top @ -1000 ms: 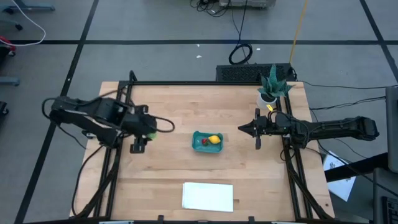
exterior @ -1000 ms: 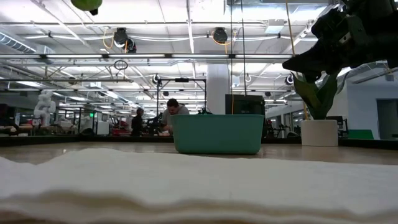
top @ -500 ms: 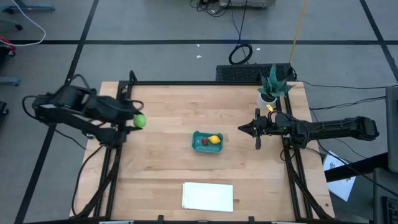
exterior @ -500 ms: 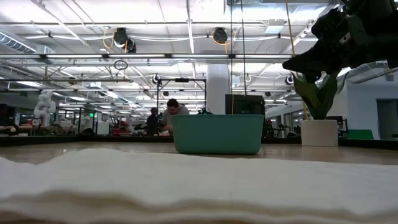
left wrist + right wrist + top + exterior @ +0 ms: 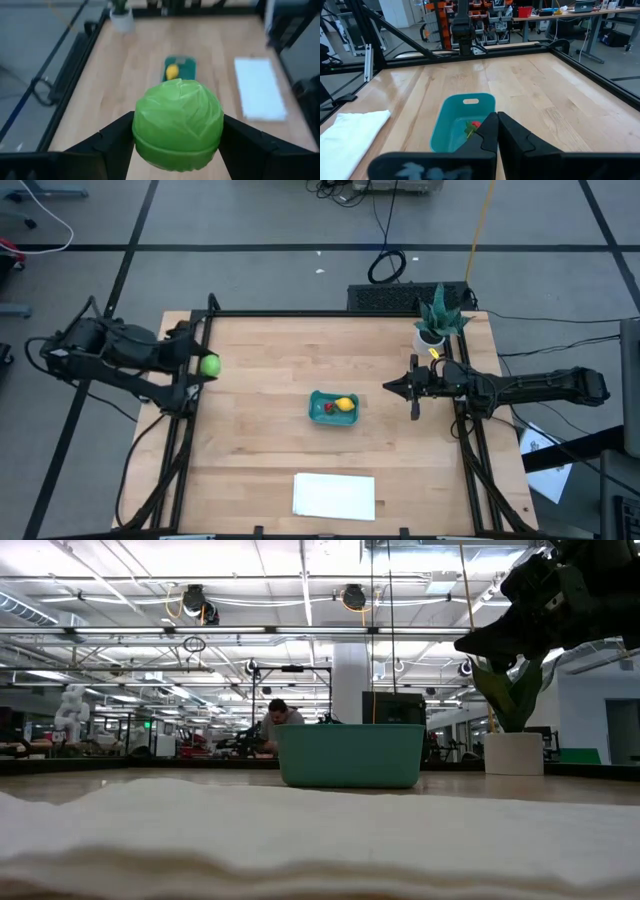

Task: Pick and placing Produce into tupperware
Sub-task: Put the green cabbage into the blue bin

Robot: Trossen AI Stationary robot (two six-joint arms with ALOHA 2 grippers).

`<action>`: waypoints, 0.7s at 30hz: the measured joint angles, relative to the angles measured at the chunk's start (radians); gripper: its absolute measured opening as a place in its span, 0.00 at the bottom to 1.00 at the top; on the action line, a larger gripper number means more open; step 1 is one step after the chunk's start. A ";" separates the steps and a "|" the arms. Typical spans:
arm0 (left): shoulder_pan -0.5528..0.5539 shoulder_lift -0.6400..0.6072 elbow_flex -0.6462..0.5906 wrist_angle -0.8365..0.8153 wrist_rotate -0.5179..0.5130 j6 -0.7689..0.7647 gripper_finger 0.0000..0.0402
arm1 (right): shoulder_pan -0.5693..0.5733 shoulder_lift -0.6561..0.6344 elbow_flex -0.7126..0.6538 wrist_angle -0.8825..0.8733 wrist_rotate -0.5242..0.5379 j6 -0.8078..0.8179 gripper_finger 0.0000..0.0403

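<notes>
1. High view: the left gripper (image 5: 205,365) sits at the table's (image 5: 270,450) nine-o'clock edge, its jaws clamped on the green ball (image 5: 210,365). The teal tub (image 5: 333,408) lies near the table's middle, well apart from that gripper toward three o'clock. Inside the tub the yellow lemon (image 5: 344,404) lies on the three-o'clock side and the red fruit (image 5: 327,408) on the nine-o'clock side. The right gripper (image 5: 388,388) waits at three o'clock of the tub, near it but apart, jaws pressed together and holding nothing. A potted plant (image 5: 438,317) stands at the table's one-o'clock corner, and a white sheet (image 5: 334,495) lies at six o'clock of the tub.

2. Low view: the tub (image 5: 350,755) stands at the centre, behind the white sheet (image 5: 300,835) that fills the foreground. The plant's white pot (image 5: 513,753) stands at three o'clock of the tub. The dark right arm (image 5: 560,595) hangs at one o'clock. A person (image 5: 275,725) shows in the room far behind.

3. Left wrist view: the green ball (image 5: 178,125) fills the middle, gripped between the two dark fingers (image 5: 112,140) of the left gripper (image 5: 178,137). Beyond it lie the tub (image 5: 180,67) with the lemon (image 5: 172,71) in it, and the white sheet (image 5: 259,89).

4. Right wrist view: the right gripper (image 5: 497,120) has its fingers (image 5: 517,132) closed together, empty. Just past them lies the tub (image 5: 455,120) with the red fruit (image 5: 475,124) partly hidden behind the fingertips. The white sheet (image 5: 350,135) lies beside it.
</notes>
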 joint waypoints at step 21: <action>0.000 -0.116 -0.490 0.638 0.049 0.085 0.64 | 0.000 0.002 0.000 0.000 0.000 0.000 0.00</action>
